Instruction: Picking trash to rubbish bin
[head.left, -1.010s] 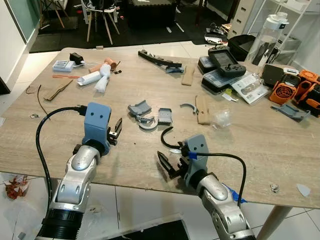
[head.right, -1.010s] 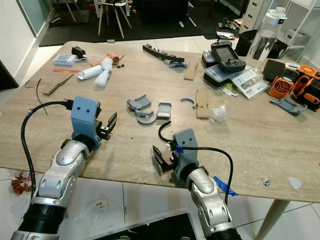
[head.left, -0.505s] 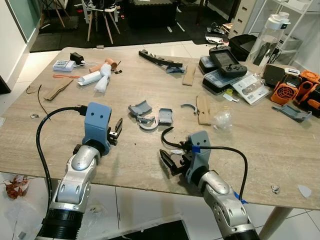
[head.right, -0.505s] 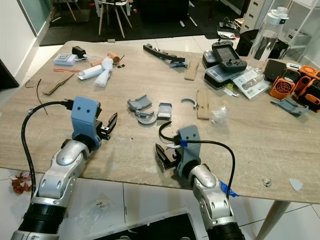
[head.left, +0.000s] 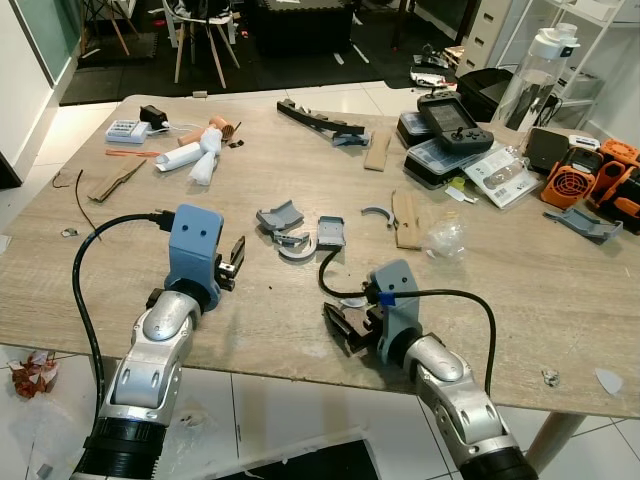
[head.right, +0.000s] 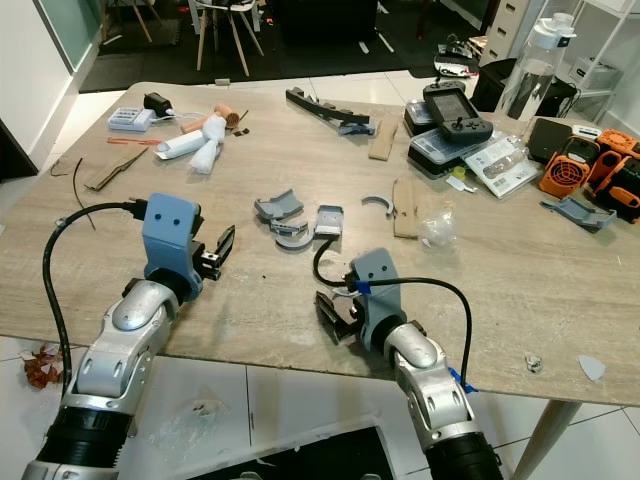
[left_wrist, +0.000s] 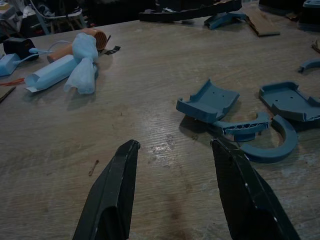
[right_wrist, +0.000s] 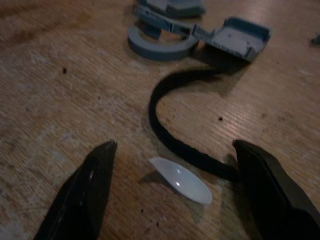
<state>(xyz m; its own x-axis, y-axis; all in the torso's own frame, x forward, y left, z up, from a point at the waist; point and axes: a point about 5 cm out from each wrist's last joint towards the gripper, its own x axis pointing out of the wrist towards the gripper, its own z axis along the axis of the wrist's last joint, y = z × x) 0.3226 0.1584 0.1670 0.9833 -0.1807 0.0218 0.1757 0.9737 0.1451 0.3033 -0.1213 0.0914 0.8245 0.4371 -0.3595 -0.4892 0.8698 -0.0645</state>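
A wood-grain table (head.left: 560, 290) stands on a white tiled floor, with dark carpet and chair legs beyond its far edge. At the far left of the table lie a small charger block, a strip of card and rolled white tissue (head.left: 192, 156). The left gripper (head.left: 236, 262) rests low over the table near the front edge, its fingers (left_wrist: 114, 186) spread wide with nothing between them, pointing toward a cluster of grey plastic parts (head.left: 300, 232) in the middle of the table. Just in front of that cluster a black cable (right_wrist: 172, 125) curls across the wood. The right gripper (head.left: 344, 328) sits low at the front edge, its fingers (right_wrist: 85, 192) wide apart and empty; between their tips, lying on the table and untouched, is a small white scrap (right_wrist: 181, 179), just beside the cable. Further right lie a wooden strip (head.left: 405, 218) and a crumpled clear wrapper (head.left: 444, 238). At the far right are a black controller (head.left: 452, 122), clear cases, a tall bottle (head.left: 540, 72) and orange devices (head.left: 575, 182).
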